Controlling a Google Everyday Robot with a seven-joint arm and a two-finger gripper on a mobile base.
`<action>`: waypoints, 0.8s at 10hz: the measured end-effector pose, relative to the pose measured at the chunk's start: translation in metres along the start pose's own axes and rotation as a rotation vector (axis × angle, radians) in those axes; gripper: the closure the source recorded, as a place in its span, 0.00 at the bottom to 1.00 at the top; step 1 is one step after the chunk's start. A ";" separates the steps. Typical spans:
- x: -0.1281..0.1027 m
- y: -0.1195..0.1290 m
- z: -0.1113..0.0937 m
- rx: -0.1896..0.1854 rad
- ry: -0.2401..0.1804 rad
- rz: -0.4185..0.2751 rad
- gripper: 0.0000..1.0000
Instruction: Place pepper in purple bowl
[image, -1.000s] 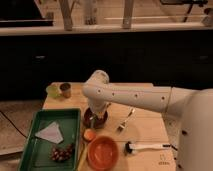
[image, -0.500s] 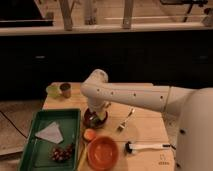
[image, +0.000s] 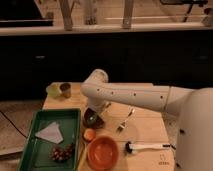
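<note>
Gripper (image: 95, 111) sits directly above purple bowl (image: 90, 121); grip state cannot be told; pepper visible, inside the bowl.

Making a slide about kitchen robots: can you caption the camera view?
Robot arm with its claw at the purple bowl, between green tray and fork, orange bowl nearby.

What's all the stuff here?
purple bowl: one, dark, table middle
pepper: one, green, at that bowl
orange bowl: one, bright, front edge
orange piece: one, small, between bowls
tray: one, green, left
napkin: one, white, in tray
grapes: bunch, dark, in tray
fork: one, silvery, beside purple bowl
brush: one, white-handled, front right
yellow-green cup: one, back left
brown cup: one, beside it
table: one, wooden
arm: one, white, from right
gripper: one, shadowed, over purple bowl
</note>
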 end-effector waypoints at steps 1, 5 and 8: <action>0.000 0.001 0.000 0.000 -0.001 0.000 0.20; 0.003 0.004 -0.002 0.018 -0.005 -0.004 0.20; 0.005 0.004 -0.004 0.032 -0.005 -0.009 0.20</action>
